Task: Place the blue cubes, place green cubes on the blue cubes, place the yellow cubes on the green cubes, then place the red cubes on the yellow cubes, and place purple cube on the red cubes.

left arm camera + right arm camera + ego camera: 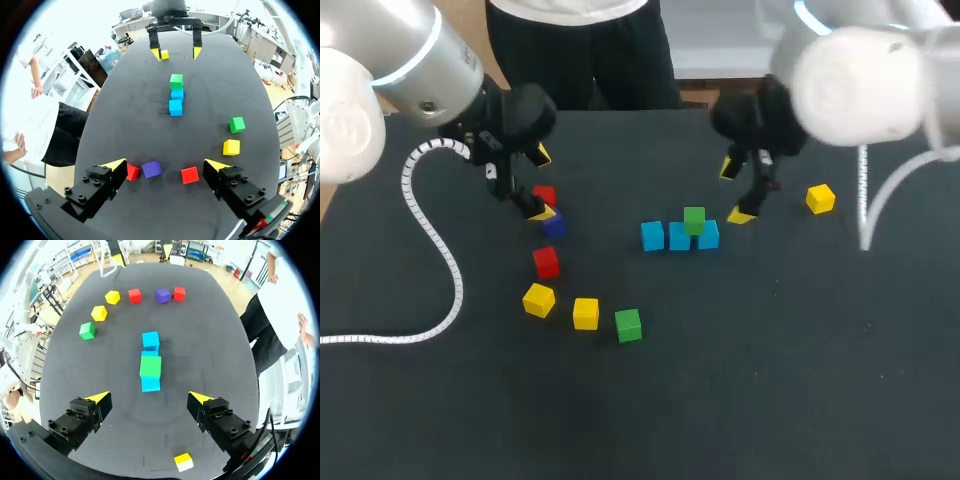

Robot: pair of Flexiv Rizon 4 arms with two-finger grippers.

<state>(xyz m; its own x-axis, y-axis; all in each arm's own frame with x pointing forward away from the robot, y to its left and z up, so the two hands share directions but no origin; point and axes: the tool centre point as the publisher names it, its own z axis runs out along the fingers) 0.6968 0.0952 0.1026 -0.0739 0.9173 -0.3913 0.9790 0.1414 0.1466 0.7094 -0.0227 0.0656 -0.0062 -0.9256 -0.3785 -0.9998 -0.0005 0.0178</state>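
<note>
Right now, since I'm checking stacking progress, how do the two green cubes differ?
The stacked green cube rests atop the blue cubes; the loose green cube lies on the table. The stacked green cube is near the right gripper; the loose green cube sits beside a yellow cube, farther from that gripper. Both look alike in colour and size.

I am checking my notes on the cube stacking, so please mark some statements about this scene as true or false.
1. One green cube sits on the row of blue cubes. True.
2. The right pincer holds a yellow cube. False: it is open and empty; the nearest yellow cube lies on the table.
3. The purple cube is stacked on a red cube. False: it lies on the table between the two red cubes.
4. A second green cube lies apart from the blue row. True.
</note>
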